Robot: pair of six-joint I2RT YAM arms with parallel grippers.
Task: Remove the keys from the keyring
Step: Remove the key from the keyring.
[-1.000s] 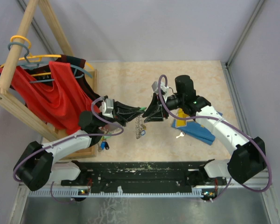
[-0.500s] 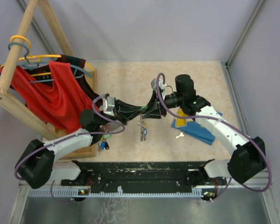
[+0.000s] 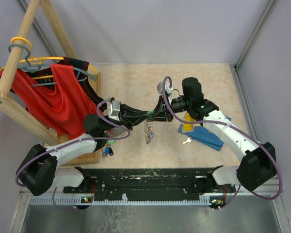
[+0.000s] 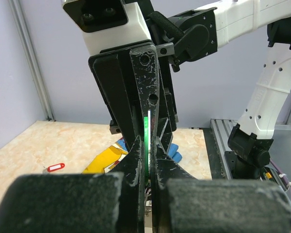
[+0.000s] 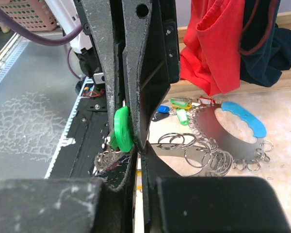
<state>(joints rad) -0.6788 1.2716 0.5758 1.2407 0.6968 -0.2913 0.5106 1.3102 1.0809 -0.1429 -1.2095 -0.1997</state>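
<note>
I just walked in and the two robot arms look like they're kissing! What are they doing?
They are trying to get keys off the keyring, which dangles under where the arms meet. The left gripper is shut on a key's green tag. The right gripper is shut too, nose to nose with it; what it pinches is hard to see. A few loose keys lie on the table.

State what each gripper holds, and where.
Left gripper pinches the green key tag by its flat faces, keyring dangling below. Right gripper meets it there; its grip cannot be told.
</note>
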